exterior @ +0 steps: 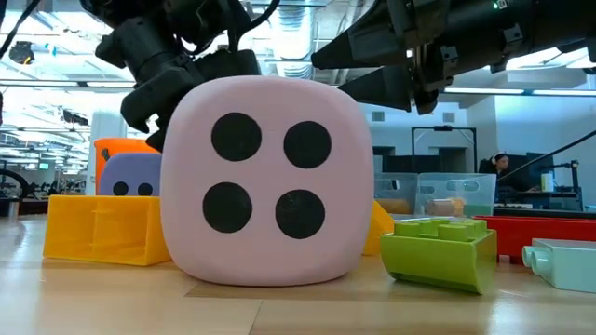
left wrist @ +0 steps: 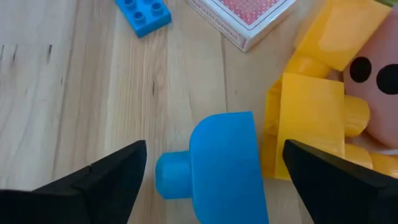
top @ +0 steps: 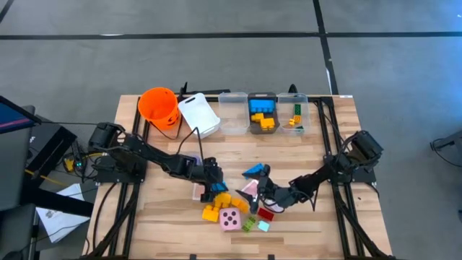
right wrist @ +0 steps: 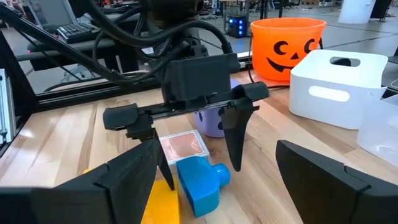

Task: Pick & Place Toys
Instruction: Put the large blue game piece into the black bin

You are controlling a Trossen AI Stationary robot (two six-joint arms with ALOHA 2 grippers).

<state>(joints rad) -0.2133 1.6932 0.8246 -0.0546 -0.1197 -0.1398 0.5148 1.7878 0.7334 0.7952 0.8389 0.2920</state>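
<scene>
Left gripper point(right wrist: 194, 134) spread wide, straddling a blue brick point(left wrist: 224, 165) that lies on the worktop point(top: 159, 217), not clamped on it, fingers point(left wrist: 102, 180) clear on both sides. Right gripper point(top: 268, 192) also wide open, nothing held, hovering just right of the pile and facing the left one.

Crowded around that blue brick: yellow bricks point(left wrist: 314, 124) touching it on one side, pink dotted die point(top: 230, 219) just past those at the near edge of the pile. Pink-backed card deck point(left wrist: 239, 18) close by, plus a second small blue brick point(left wrist: 143, 14) lying apart. Purple die point(right wrist: 211, 121) tucked right behind the left gripper. Green brick point(exterior: 442, 249), a pale mint one point(exterior: 563, 262) and a red piece point(exterior: 535, 233) over on the right near side.

Along the far edge: orange pumpkin bucket point(top: 159, 107), white bin point(top: 198, 114) beside it, then three small bins, the middle one dark grey and the outer two clear. First small bin point(top: 232, 112) looks empty, middle one point(top: 263, 95) has blue and yellow bricks, right one point(top: 295, 97) has yellow and green bits.
</scene>
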